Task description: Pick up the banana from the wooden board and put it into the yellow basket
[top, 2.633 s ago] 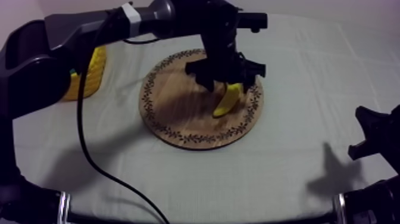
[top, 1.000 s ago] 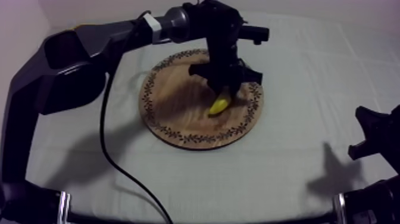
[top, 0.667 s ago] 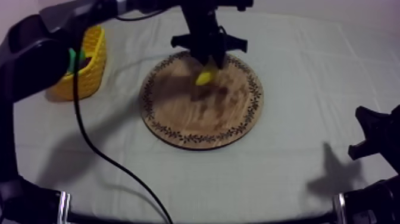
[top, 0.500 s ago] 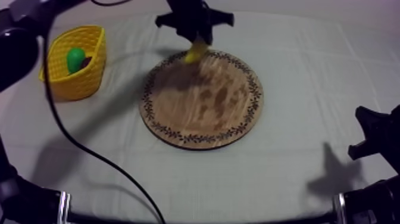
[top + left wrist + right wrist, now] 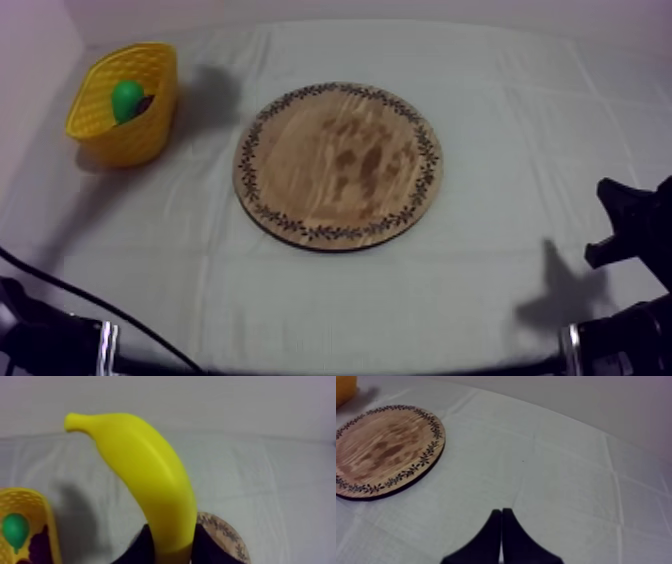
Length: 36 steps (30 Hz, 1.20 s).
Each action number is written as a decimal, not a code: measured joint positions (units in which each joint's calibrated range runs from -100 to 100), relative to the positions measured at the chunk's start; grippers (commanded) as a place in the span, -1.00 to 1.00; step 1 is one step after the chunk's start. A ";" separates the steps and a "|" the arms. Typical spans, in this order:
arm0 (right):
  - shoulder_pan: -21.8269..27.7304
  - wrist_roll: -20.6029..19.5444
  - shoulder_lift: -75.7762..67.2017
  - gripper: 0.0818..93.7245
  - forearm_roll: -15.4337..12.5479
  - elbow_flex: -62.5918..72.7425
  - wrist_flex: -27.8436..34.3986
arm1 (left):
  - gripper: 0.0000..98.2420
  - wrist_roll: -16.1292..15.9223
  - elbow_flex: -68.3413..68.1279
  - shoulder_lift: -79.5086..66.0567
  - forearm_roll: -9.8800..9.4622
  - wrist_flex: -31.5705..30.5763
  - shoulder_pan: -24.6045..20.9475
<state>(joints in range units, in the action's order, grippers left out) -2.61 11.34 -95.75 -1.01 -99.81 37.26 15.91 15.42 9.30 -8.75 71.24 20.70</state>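
Your left gripper [image 5: 170, 548] is squeezing the banana [image 5: 150, 476], holding it up off the wooden board [image 5: 227, 538]. You are aiming for the yellow basket [image 5: 50, 531], so be getting right over it, low, before letting go.

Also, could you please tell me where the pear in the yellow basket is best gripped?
Probably across its rounded body, coming straight down from above: the pear sits inside the yellow basket, whose walls block any sideways approach for a tool.

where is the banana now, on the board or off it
Off it: the left gripper is shut on the banana, held up; the board lies bare.
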 measured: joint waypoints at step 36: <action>0.00 0.00 0.00 -0.99 0.00 0.00 0.00 | -1.00 0.14 -27.04 0.01 -7.13 -8.99 -17.73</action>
<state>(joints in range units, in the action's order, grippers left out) -2.61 11.34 -95.75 -1.01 -99.81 37.26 16.04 -11.62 9.30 -15.88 62.25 2.97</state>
